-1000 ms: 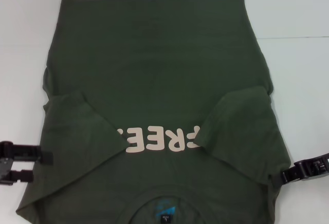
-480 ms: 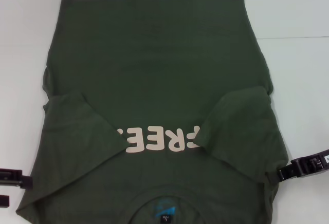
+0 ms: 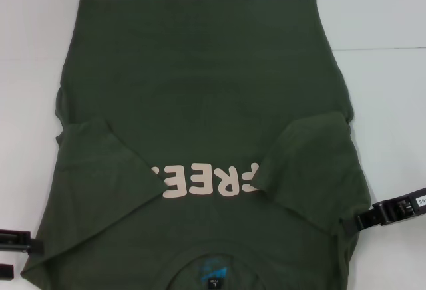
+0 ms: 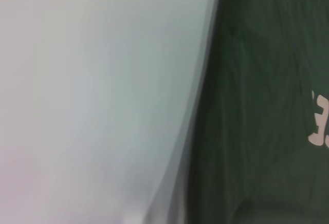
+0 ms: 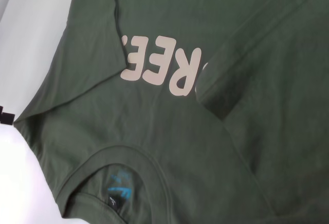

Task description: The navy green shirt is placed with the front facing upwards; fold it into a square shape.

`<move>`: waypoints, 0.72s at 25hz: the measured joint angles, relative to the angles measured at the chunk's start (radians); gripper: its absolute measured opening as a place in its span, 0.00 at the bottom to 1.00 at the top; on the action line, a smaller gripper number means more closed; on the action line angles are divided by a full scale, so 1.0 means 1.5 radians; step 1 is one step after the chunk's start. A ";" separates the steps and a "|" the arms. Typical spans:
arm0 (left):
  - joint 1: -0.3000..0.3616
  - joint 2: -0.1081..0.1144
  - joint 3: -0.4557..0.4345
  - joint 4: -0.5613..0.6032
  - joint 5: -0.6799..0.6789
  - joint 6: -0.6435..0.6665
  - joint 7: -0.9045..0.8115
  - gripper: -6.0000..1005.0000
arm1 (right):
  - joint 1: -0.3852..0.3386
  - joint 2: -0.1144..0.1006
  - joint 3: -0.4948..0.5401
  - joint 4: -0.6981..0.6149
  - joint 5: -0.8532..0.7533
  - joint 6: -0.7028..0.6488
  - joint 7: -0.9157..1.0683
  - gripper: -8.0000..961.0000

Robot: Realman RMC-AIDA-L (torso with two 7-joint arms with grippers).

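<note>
Both grippers slid nearer along shirt (image 3: 200, 90) edges

White table (image 3: 386, 10) (a faint seam across)

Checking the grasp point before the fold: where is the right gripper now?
In the head view, the right gripper sits at the navy green shirt's right edge, just below the folded-in right sleeve.

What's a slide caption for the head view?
Both sleeves folded over the green shirt; left gripper and right gripper at its edges.
</note>
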 joint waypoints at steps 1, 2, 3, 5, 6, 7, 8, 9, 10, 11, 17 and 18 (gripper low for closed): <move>0.000 0.000 0.000 -0.007 0.000 -0.009 0.003 0.80 | 0.000 0.000 0.000 0.000 0.000 0.000 0.000 0.04; 0.000 -0.001 0.000 -0.013 0.000 -0.017 0.006 0.80 | 0.001 0.001 0.000 0.000 0.000 0.000 0.000 0.04; 0.000 -0.001 0.000 -0.020 0.000 -0.024 0.009 0.80 | 0.001 0.002 0.000 0.000 0.000 0.000 0.000 0.04; 0.000 -0.001 0.000 -0.036 0.001 -0.035 0.015 0.79 | 0.002 0.003 0.002 0.001 0.000 0.000 0.000 0.04; -0.001 0.000 0.001 -0.042 0.001 -0.038 0.016 0.79 | 0.002 0.003 0.003 0.001 0.000 0.000 0.000 0.04; -0.003 0.000 0.002 -0.047 0.001 -0.042 0.017 0.79 | 0.002 0.003 0.005 0.001 0.001 0.000 0.000 0.04; -0.004 0.000 0.002 -0.053 0.001 -0.045 0.019 0.79 | 0.002 0.003 0.005 0.001 0.004 -0.001 0.000 0.04; -0.005 0.001 0.002 -0.061 0.002 -0.051 0.022 0.79 | 0.002 0.003 0.005 0.001 0.004 -0.001 0.000 0.04; -0.006 0.001 0.002 -0.064 0.002 -0.054 0.022 0.79 | 0.002 0.003 0.005 0.001 0.006 -0.001 0.000 0.04; -0.007 0.001 0.002 -0.068 0.002 -0.057 0.023 0.79 | 0.002 0.003 0.005 0.001 0.008 -0.002 0.000 0.04; -0.009 0.003 0.004 -0.084 0.002 -0.066 0.028 0.79 | 0.002 0.003 0.006 0.001 0.008 -0.008 0.001 0.04; -0.009 0.003 0.004 -0.084 0.002 -0.065 0.029 0.80 | 0.002 0.003 0.006 0.001 0.008 -0.008 0.002 0.04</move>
